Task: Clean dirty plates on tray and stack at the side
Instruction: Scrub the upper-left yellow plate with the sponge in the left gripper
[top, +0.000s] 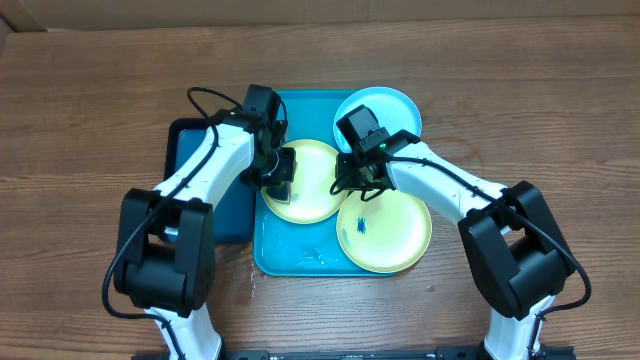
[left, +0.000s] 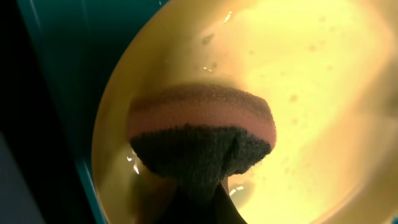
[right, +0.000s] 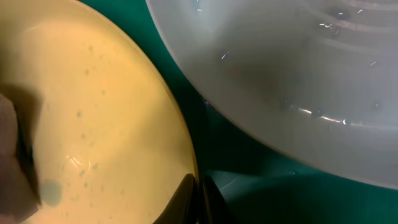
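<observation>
Three plates lie on the turquoise tray (top: 300, 258): a yellow-green plate (top: 312, 195) at the left, a light blue plate (top: 385, 108) at the back right, and a second yellow-green plate (top: 395, 235) with a blue smear at the front right. My left gripper (top: 280, 178) is shut on a sponge (left: 199, 124), pink with a dark scouring side, which presses on the left plate (left: 311, 81) near its left rim. My right gripper (top: 355, 182) is shut on the right rim of that same plate (right: 93, 106), its tips (right: 199, 196) pinching the edge. The light blue plate (right: 298, 68) lies just beyond.
A smaller dark blue tray (top: 195, 150) lies left of the turquoise one, under my left arm. Bare wooden table (top: 90, 120) surrounds both trays. Water drops glisten on the turquoise tray's front part (top: 312, 255) and on the table in front of it.
</observation>
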